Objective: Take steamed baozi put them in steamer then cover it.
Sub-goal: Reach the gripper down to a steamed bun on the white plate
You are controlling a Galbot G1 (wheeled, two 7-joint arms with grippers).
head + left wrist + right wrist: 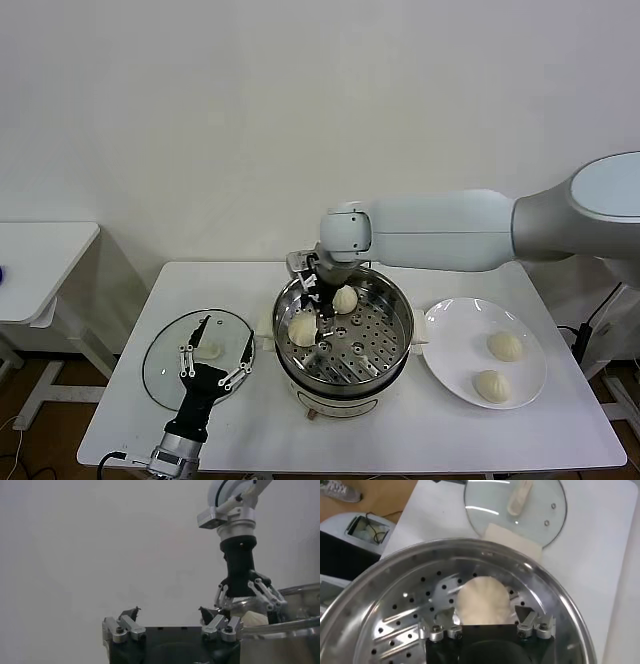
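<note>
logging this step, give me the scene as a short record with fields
steamer: large shiny perforated steel basket on a cream pot base, holds two cream-white pleated buns
plate: flat white plate, two buns
cover: clear glass lid on the table, off the steamer
right gripper: open, inside steamer above a bun
left gripper: open, over the lid

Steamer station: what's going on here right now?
The right tool is down inside the steamer, jaws open around a baozi it looks to be dropping off. Two baozi now sit on the perforated floor. Two more wait on the white plate at the right. The glass cover lies flat on the table at the left, with the open left tool idle above it.
</note>
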